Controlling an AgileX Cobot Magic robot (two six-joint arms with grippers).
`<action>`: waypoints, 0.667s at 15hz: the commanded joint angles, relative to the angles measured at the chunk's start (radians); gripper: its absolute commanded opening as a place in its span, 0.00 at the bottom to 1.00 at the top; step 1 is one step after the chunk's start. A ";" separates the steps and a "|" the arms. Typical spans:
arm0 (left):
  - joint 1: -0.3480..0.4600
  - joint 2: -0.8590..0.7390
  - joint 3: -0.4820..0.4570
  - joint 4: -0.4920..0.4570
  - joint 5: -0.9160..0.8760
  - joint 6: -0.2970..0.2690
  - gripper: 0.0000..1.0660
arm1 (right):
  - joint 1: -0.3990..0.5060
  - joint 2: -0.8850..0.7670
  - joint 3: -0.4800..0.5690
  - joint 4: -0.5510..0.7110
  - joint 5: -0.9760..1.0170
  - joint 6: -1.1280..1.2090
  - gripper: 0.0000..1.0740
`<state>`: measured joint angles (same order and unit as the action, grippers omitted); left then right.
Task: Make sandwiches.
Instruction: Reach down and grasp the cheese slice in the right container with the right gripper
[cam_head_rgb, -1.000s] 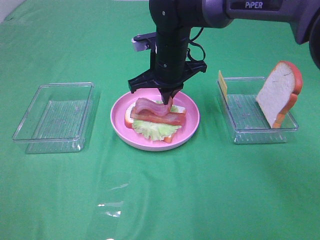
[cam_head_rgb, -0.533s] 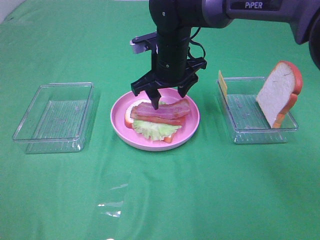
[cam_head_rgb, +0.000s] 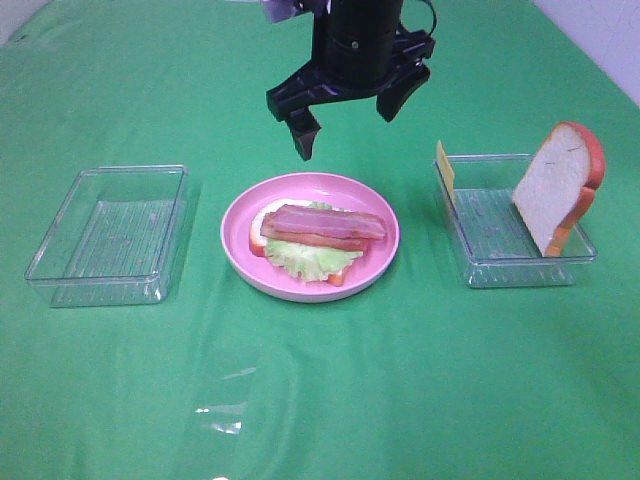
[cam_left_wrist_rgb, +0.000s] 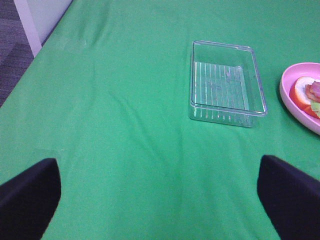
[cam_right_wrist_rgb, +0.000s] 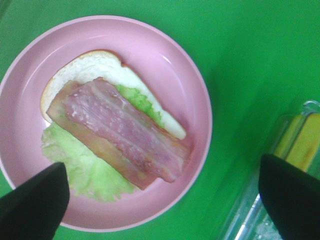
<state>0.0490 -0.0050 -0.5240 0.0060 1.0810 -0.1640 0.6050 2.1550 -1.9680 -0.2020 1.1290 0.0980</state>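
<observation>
Fingers (cam_head_rgb: 303, 138) of the right gripper (cam_head_rgb: 347, 125) are spread wide apart, holding nothing, above the far rim of the pink plate (cam_head_rgb: 300, 292). On the plate lies the open sandwich (cam_head_rgb: 322, 232): bread, lettuce, bacon on top. The left gripper (cam_left_wrist_rgb: 160, 192) also gapes over green cloth (cam_head_rgb: 330, 400). One clear tray (cam_head_rgb: 100, 285) stands left of the plate. Another tray (cam_head_rgb: 520, 272), on the right, holds a leaning bread slice (cam_head_rgb: 555, 185) and cheese (cam_head_rgb: 444, 168). Open cloth lies between plate and trays and across the front.
</observation>
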 joint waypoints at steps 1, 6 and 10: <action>0.005 -0.014 0.001 -0.001 -0.002 -0.004 0.94 | -0.022 -0.043 -0.001 -0.058 0.032 -0.012 0.93; 0.005 -0.014 0.001 -0.001 -0.002 -0.004 0.94 | -0.206 -0.077 -0.001 -0.016 0.105 -0.013 0.93; 0.005 -0.014 0.001 -0.001 -0.002 -0.004 0.94 | -0.304 -0.078 -0.001 0.067 0.076 -0.025 0.93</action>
<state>0.0490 -0.0050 -0.5240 0.0060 1.0810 -0.1640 0.3020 2.0850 -1.9680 -0.1430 1.2060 0.0870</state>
